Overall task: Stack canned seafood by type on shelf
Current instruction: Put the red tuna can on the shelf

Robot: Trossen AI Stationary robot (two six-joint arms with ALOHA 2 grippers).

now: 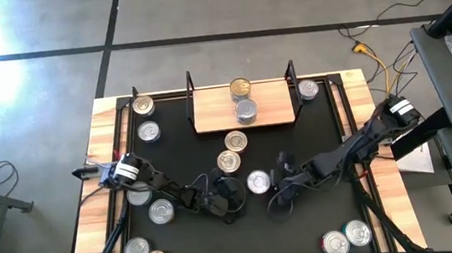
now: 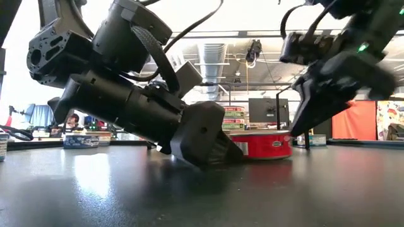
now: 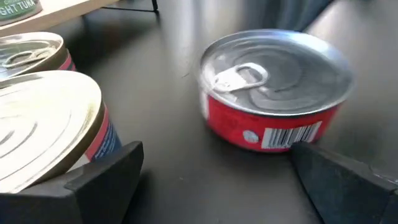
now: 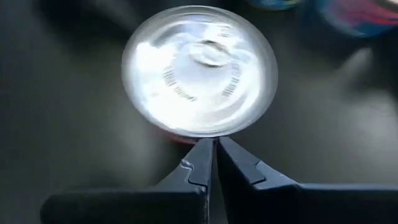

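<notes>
The left gripper lies low on the table near its middle, fingers spread wide and holding nothing. A red tin with a silver pull-tab lid stands just ahead of the fingers, between their lines but not touching either. In the high view this tin sits between the two grippers. A second tin with a gold lid stands beside the left finger — whether they touch cannot be told.

The right gripper hangs just beside the red tin on its other side, fingers pressed together and empty; in its wrist view the closed tips sit at the tin's rim.

The shelf stands at the table's far edge with a gold-lidded tin and a silver-lidded tin on it, touching — other tins are scattered over the table.
</notes>
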